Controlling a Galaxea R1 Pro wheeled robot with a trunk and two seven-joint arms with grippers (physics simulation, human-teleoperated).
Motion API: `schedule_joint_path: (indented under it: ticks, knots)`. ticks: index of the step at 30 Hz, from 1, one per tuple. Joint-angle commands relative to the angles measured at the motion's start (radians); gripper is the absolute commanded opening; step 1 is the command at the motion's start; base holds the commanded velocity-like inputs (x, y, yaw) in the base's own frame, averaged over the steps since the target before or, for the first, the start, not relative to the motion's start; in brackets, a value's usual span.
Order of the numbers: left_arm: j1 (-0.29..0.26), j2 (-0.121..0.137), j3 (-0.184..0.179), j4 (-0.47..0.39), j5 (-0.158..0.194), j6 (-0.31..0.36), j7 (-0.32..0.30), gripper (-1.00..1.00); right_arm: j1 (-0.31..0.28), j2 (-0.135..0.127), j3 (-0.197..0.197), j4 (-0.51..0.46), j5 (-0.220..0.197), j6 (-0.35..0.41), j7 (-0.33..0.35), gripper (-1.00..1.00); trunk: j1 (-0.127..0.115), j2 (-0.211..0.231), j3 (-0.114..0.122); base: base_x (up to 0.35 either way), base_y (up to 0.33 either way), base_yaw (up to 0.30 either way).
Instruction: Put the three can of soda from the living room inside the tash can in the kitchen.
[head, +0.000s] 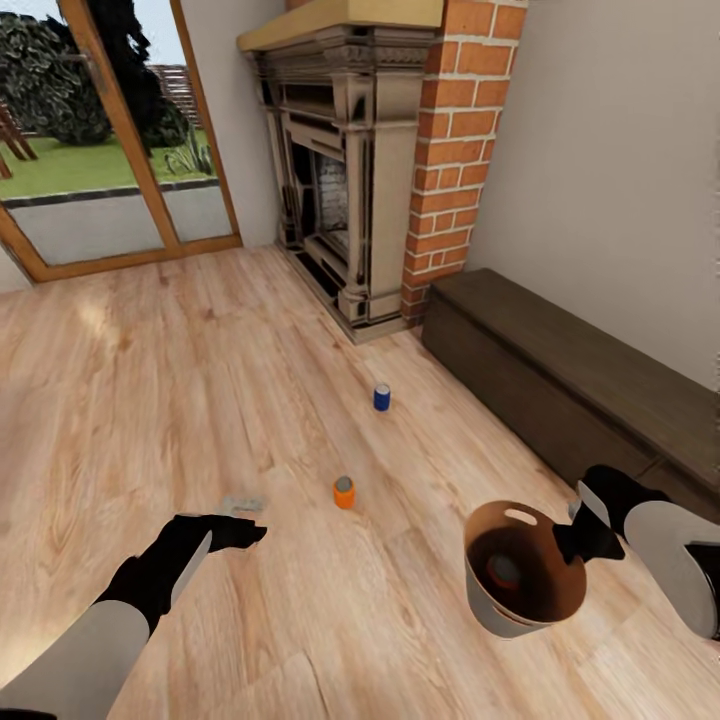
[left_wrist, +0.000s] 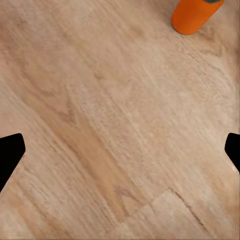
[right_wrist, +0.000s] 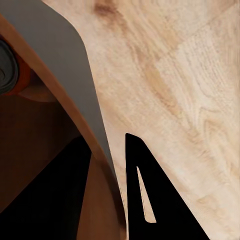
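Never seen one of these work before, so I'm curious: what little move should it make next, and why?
Probably reach the left gripper forward to the orange can. Its fingers are spread and hold nothing, and that can stands upright on the wood floor just ahead. The right gripper is clamped on the trash can's rim, with a reddish can inside. The blue can stands farther off.

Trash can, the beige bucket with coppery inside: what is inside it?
The trash can holds one dark reddish soda can with a silvery top, lying near the bottom. The near wall hides the remaining floor.
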Motion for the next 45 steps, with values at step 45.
schedule_joint_path:
  ticks: [45]
  knots:
    - [0.001,-0.001,-0.009,-0.015,-0.001,0.008,-0.008,1.00,0.009,0.020,0.001,0.001,-0.003,-0.036,-0.002,-1.00,0.000,0.000,0.023,0.176,0.134,-0.163]
